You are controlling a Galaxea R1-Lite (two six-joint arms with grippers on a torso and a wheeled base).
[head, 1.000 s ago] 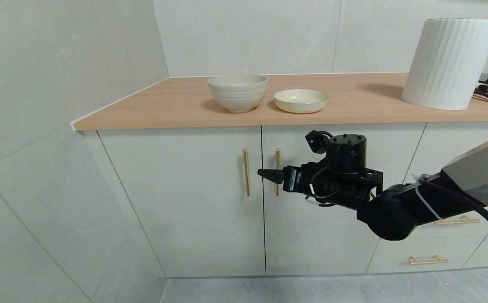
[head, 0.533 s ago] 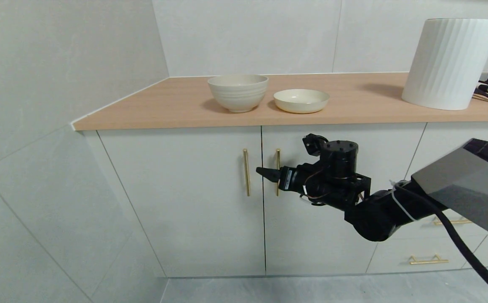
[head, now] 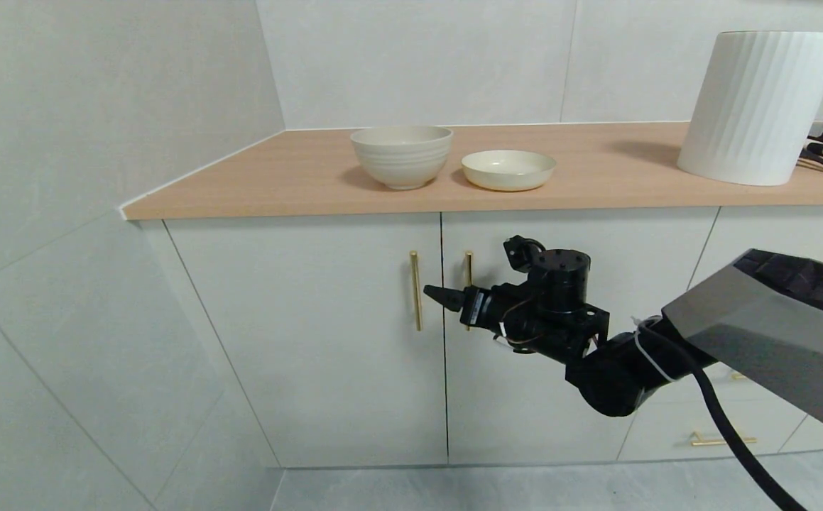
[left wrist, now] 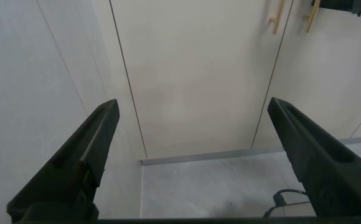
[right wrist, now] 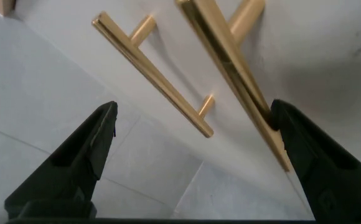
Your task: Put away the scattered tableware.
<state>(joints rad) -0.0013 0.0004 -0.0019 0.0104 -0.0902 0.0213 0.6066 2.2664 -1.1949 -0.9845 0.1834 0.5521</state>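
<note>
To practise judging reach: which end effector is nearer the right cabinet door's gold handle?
Right. The right end effector sits open right at the handle; the left end effector hangs open, well back from the cabinet.

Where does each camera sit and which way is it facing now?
Head view: on the head, facing forward and down at the counter with bowl and dish; right gripper shows below it.
Left wrist view: on the left wrist, facing the cabinet doors and floor, framed by the open left gripper.
Right wrist view: on the right wrist, close on the gold door handles, through the open right gripper.
Shared: all three show those handles.
</note>
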